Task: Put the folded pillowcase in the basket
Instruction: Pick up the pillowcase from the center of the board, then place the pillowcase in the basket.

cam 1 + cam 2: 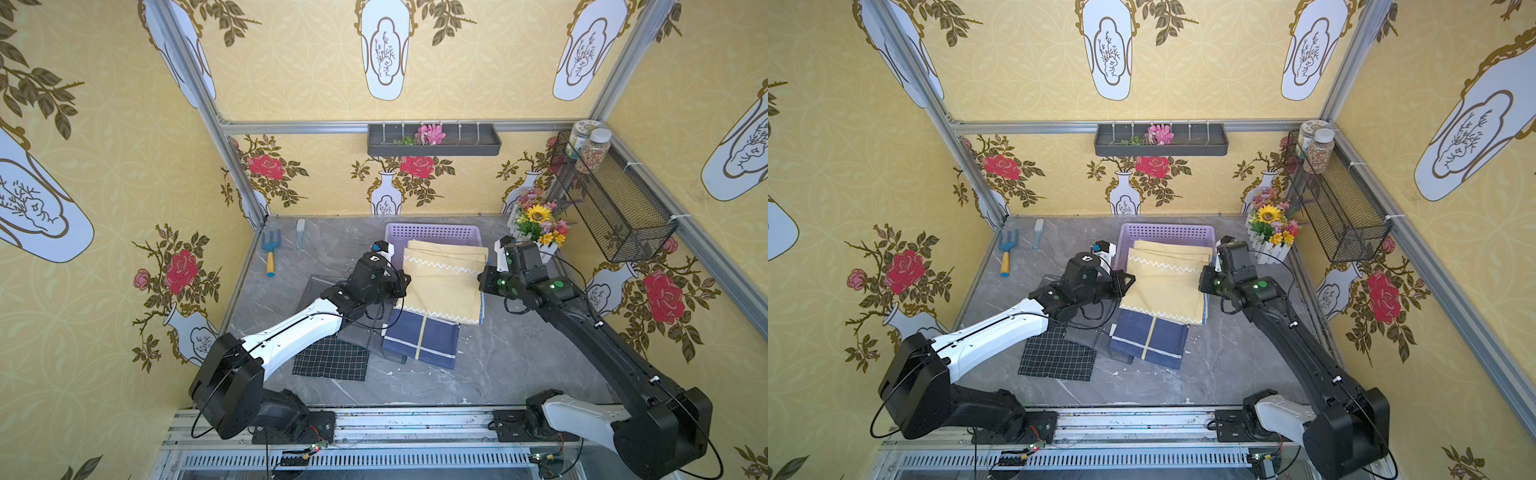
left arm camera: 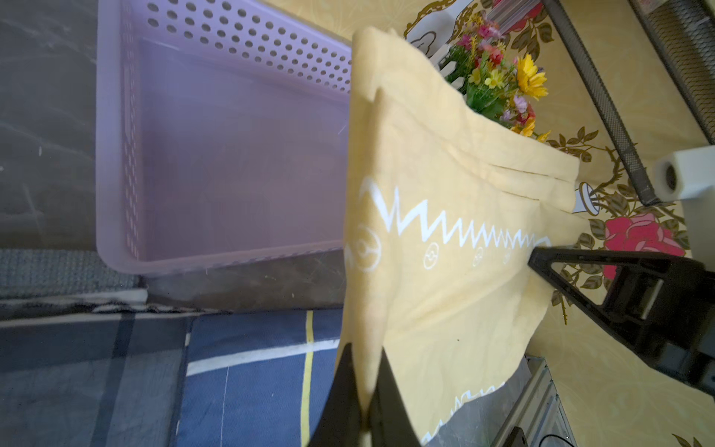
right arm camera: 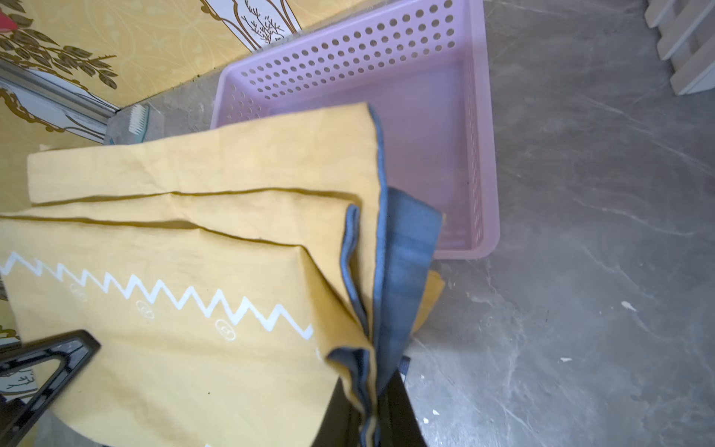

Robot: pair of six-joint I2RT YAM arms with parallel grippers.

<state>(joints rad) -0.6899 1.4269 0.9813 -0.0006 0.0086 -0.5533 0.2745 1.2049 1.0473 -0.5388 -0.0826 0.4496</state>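
L claw (image 2: 361,360) & R claw (image 3: 373,391) each clamp a side edge of the yellow pillowcase (image 1: 442,282), slung btwn them. Basket (image 1: 432,233) sits just ahead, partly under the cloth. Risks: blue inner layer (image 3: 406,251) by R claw could slip loose; trailing hem may catch the near rim.

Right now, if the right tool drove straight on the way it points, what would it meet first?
The folded yellow pillowcase that the right tool is shut on; beyond it, probably the lilac basket, though depth is unclear.
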